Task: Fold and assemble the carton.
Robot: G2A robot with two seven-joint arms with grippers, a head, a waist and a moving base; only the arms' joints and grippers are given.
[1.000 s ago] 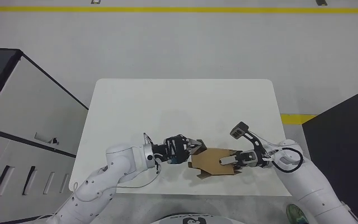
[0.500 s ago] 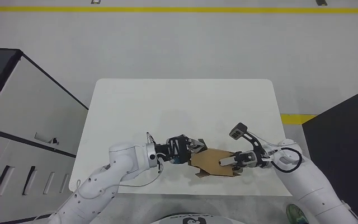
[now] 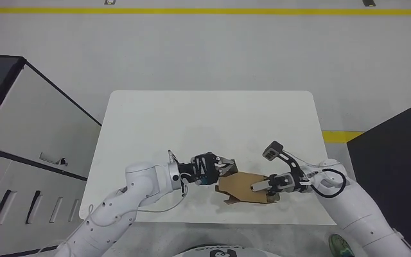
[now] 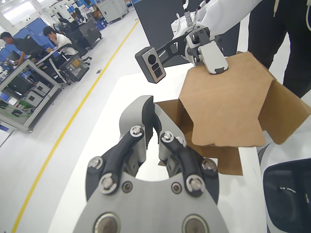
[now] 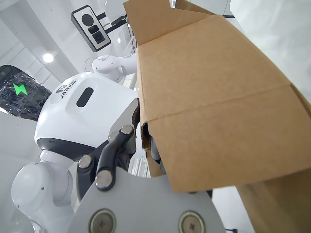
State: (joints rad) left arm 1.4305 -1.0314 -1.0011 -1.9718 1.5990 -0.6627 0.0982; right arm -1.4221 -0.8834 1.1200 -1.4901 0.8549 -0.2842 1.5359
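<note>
You are holding the carton (image 3: 247, 185) between both grippers, well above the table (image 3: 212, 122) and close to its near edge, a little toward your right side. The right gripper (image 3: 258, 185) is clamping one brown wall at the carton's right end, with one finger lying on the outside of the top panel. The left gripper (image 3: 225, 168) is meeting the other end. Its fingers are standing nearly together at the rim of the open mouth and seem to be pinching a thin wall there, though the contact is partly hidden. As I judge it, the work is standing somewhere in the middle. The carton is already opening from flat into a tube with a hollow inside, but it is not yet squared. The end flaps (image 4: 279, 112) are spreading outward, and one flap (image 4: 218, 156) is hanging down toward the table. So folding in the flaps and closing the ends is what is remaining. You are working very near the table's front edge, and the hanging flap is coming close to it, so a pull toward you could carry the carton out past the edge. Most of the white surface is lying beyond the carton, toward the far edge, and that is the side where you are having room to push, turn and press.
</note>
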